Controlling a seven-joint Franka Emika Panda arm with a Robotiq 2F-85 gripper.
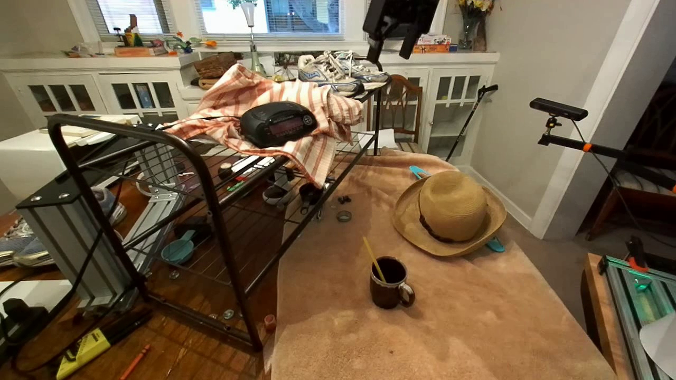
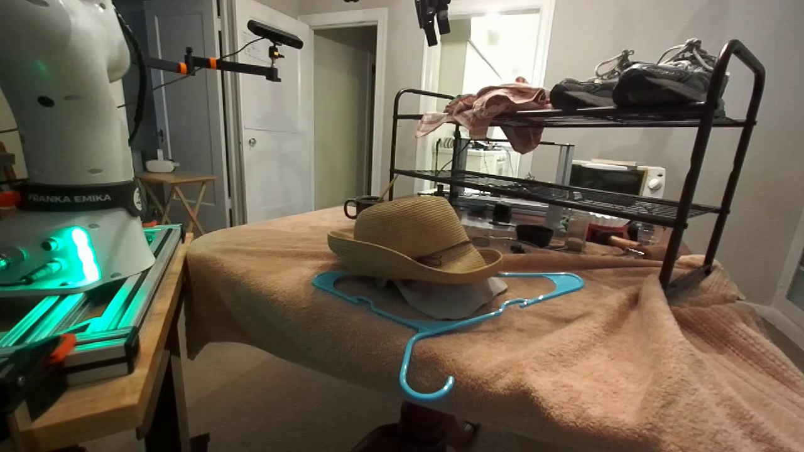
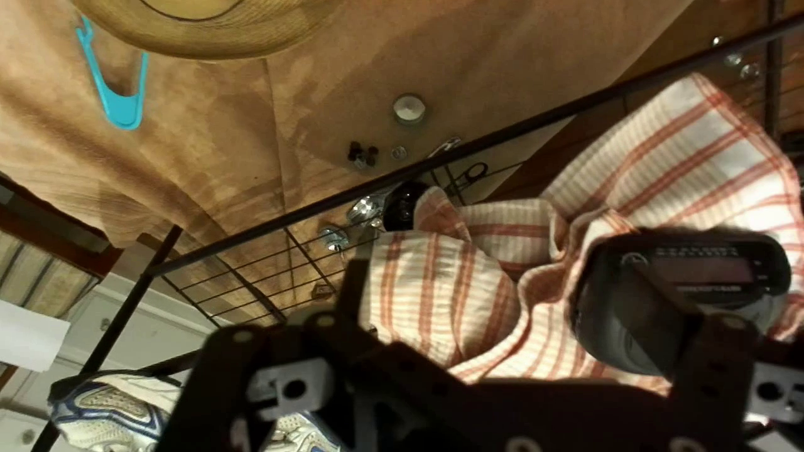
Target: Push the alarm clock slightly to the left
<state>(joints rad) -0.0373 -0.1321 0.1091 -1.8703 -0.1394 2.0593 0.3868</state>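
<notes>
Two fingers (image 3: 657, 323) of my claw (image 1: 390, 51) stand spread well apart, hanging higher than the black rack (image 1: 231, 264). On top of it I see the alarm clock (image 1: 277, 124) sitting on a rumpled striped cloth (image 1: 330, 108), with sneakers (image 1: 338, 74) farther along and, in my wrist view, one finger covering part of the clock.

The rounded plastic alarm clock (image 1: 277, 124) is black; the crumpled cloth (image 1: 296, 94), off-white with reddish-orange stripes. The wide-brimmed woven hat (image 1: 455, 203) is tan with a dark band (image 1: 429, 226), the triangular plastic hanger (image 2: 433, 327) blue, the cylindrical glazed mug (image 1: 385, 295) dark brown.
</notes>
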